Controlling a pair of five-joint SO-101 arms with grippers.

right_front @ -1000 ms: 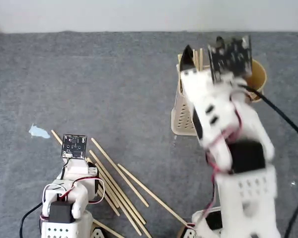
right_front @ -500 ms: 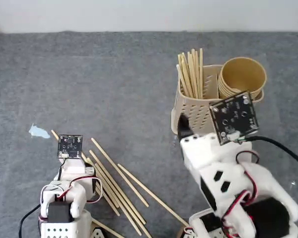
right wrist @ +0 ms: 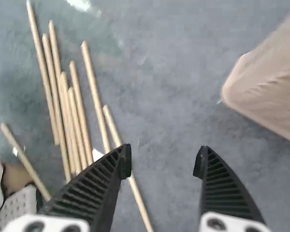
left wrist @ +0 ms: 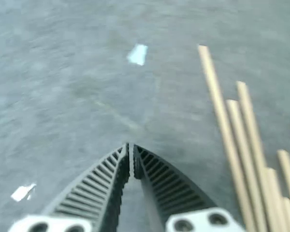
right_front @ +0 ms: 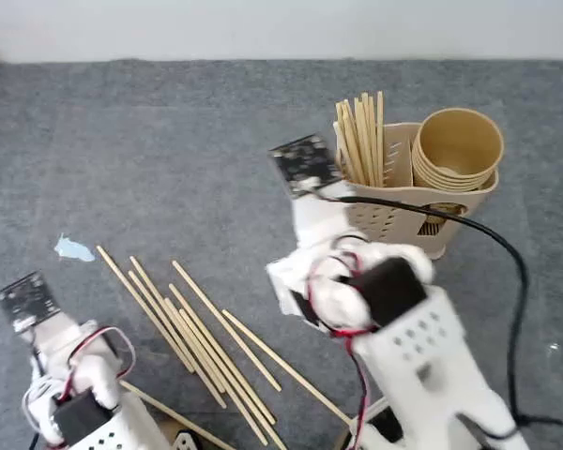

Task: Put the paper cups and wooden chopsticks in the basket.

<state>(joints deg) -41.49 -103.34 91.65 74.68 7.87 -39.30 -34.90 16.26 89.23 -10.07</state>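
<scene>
Right pincer (right wrist: 164,150) agape over loose chopsticks (right wrist: 72,116) — left pincer (left wrist: 130,146) closed beside them.

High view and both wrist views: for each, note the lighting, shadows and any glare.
High view: soft, even light; loose wooden chopsticks on the grey carpet cast barely any shadow; no glare. Left wrist view: flat light, no hard shadow by the shut left gripper. Right wrist view: the carpet looks dimmer beside the chopsticks.
</scene>
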